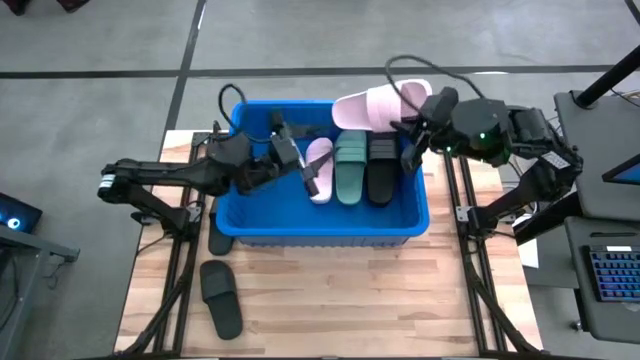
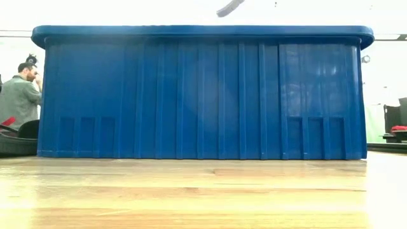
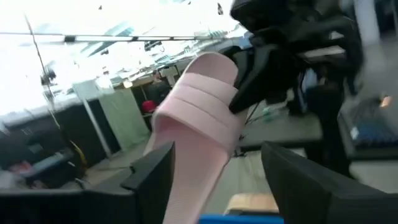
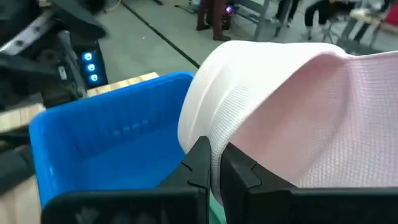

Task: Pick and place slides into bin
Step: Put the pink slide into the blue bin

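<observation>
Starting at your left, two black slides are not yet binned: one lies on the table (image 1: 330,320) well in front of the bin, the black slide (image 1: 221,297), and a second dark slide (image 1: 220,241) sits tucked against the bin's front-left corner, partly hidden by the left arm's frame, so you could easily overlook it. Your left gripper (image 1: 312,172) hangs above the bin (image 1: 415,215) over its left half, fingers spread apart and holding nothing, well above the pink slide (image 1: 319,170) already lying on the bin floor; if that arm comes down carelessly it can snag that slide or knock it onto its neighbours. Next along the bin floor lie a green slide (image 1: 350,168) and a black slide (image 1: 381,170), side by side. Further right, your right gripper (image 1: 410,135) has its fingers clamped tight on the edge of a second pink slide (image 1: 375,108), which hangs above the bin's back rim with much of it reaching beyond the back wall. That is the main risk: let go here and the slide may tip outward and drop behind the bin instead of in it. The grip is only on a thin foam edge, so a quick swing could make it slip. The two arms are also near each other over the bin, so watch for a collision
</observation>
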Motion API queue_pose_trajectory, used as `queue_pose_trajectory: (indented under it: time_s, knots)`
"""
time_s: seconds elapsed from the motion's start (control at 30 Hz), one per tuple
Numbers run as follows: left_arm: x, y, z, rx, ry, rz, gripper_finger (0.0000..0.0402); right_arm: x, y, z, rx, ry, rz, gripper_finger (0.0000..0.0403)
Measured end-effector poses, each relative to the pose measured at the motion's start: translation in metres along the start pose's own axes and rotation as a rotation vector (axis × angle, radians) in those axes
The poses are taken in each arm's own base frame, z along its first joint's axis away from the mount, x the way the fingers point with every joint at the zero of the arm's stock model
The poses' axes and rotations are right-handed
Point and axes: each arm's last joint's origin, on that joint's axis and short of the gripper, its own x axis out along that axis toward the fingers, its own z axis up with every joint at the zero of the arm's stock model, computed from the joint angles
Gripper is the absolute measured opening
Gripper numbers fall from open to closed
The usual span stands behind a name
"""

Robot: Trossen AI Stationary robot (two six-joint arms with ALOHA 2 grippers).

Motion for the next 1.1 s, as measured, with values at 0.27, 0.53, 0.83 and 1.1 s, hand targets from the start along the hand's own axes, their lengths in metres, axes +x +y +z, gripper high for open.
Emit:
queue_pose_trajectory:
  time_s: [0.27,0.53,0.83,1.1]
  knots:
    - [-0.016,0.011,0.002,0.45,0.081,-0.028,0.0238,0.02,-0.029,0.004,0.21,0.097,0.218,0.0009]
    - [0.002,-0.007,-0.021,0.874,0.184,-0.038,0.0237,0.032,-0.057,0.008,0.379,0.161,0.511,0.0009]
    - [0.032,-0.029,-0.04,1.042,0.271,0.183,0.0237,0.047,-0.061,0.0,0.428,0.281,0.594,0.0009]
    - [0.033,-0.033,-0.043,1.11,0.241,0.14,0.0237,0.056,-0.059,-0.003,0.433,0.333,0.634,0.0009]
